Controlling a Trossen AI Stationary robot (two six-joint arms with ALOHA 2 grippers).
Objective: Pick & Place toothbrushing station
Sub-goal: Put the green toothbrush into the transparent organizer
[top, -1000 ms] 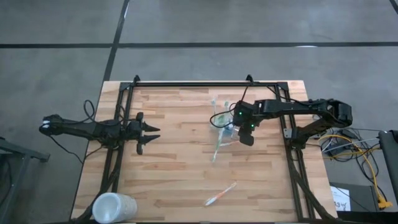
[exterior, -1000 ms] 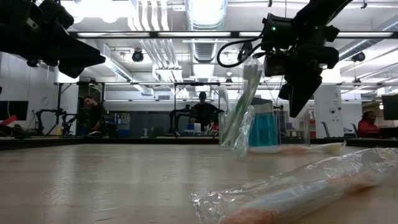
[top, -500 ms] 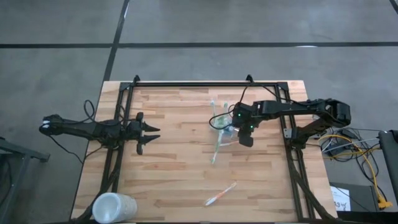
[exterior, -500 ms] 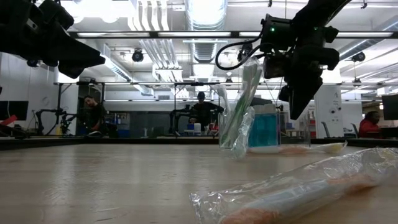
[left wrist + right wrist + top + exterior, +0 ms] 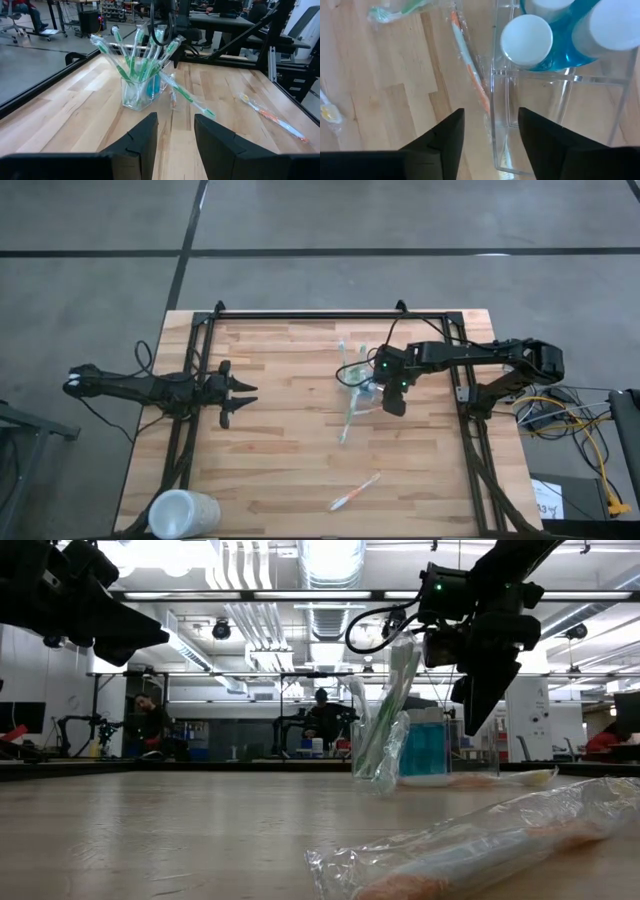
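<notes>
The toothbrushing station point(image 5: 360, 383) is a clear plastic holder standing at mid-table. Wrapped green toothbrushes point(image 5: 135, 55) fan out of it, and blue tubes point(image 5: 560, 50) with white caps stand inside. One green brush point(image 5: 348, 420) leans from the holder down onto the table. A wrapped orange brush point(image 5: 470, 70) lies on the wood beside the holder's wall. My right gripper point(image 5: 487, 145) hangs open above the holder's right side, pointing steeply down, with nothing between its fingers. My left gripper point(image 5: 175, 145) waits open at the table's left, facing the holder.
Another wrapped orange toothbrush point(image 5: 355, 492) lies near the table's front edge. A frosted white cup point(image 5: 183, 513) stands at the front left corner. Black frame rails point(image 5: 330, 314) run along the table's sides and far edge. Bare wood lies between the two arms.
My right gripper has opened while staying in place above the holder's right side. The holder and the brushes stand as they did before.
</notes>
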